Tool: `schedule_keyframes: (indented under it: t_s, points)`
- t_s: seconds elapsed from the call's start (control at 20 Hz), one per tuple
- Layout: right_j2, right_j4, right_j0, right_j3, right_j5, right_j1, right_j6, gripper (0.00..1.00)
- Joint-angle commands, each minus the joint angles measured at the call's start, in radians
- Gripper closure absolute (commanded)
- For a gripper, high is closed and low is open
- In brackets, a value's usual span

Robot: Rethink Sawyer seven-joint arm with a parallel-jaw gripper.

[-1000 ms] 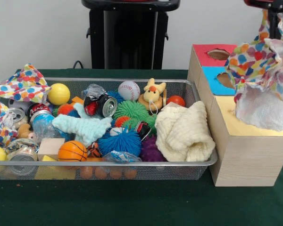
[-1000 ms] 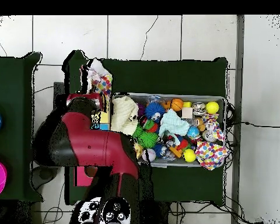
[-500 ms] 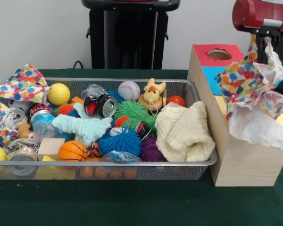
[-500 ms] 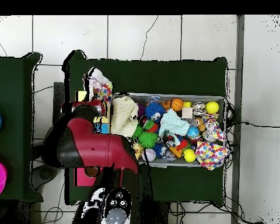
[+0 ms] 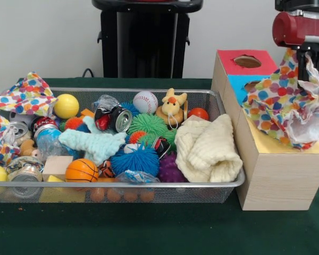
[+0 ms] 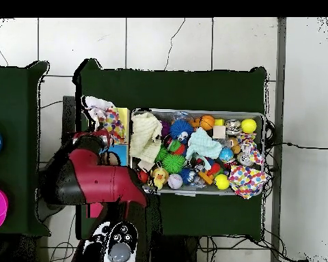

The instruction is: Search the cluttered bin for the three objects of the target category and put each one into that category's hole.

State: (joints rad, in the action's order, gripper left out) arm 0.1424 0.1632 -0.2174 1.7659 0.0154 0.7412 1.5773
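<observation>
Your desk [image 5: 149, 234] wears a dark green cloth. Directly on it you have the wire mesh bin [image 5: 212, 188], crammed with toys and cans, and just beside it the wooden box [image 5: 279, 178]; they look close, perhaps touching, though you can't tell.

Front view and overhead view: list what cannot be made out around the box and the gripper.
- Gripper: front view, its fingers are partly hidden by the polka-dot cloth; overhead view, the red arm covers it.
- Yellow hole: both views, the cloth lies over the wooden box's yellow section.
- Blue hole: front view, partly hidden by the cloth.
- Arm: front view, cut off by the top edge.
</observation>
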Motion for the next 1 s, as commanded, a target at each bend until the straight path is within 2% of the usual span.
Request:
schedule_keyframes:
  t_s: [0.05, 0.2, 0.5, 0.75, 1.0]
  points:
    - [-0.132, 0.034, 0.067, 0.105, -0.046, -0.042, 0.242, 1.00]
    - [-0.121, 0.025, 0.067, 0.064, -0.083, -0.057, 0.199, 1.00]
    - [-0.078, 0.044, 0.061, -0.036, -0.234, -0.146, 0.157, 1.00]
    - [-0.110, 0.059, 0.089, -0.038, -0.304, -0.146, 0.174, 1.00]
    - [-0.073, 0.089, 0.048, -0.072, -0.395, -0.136, 0.222, 1.00]
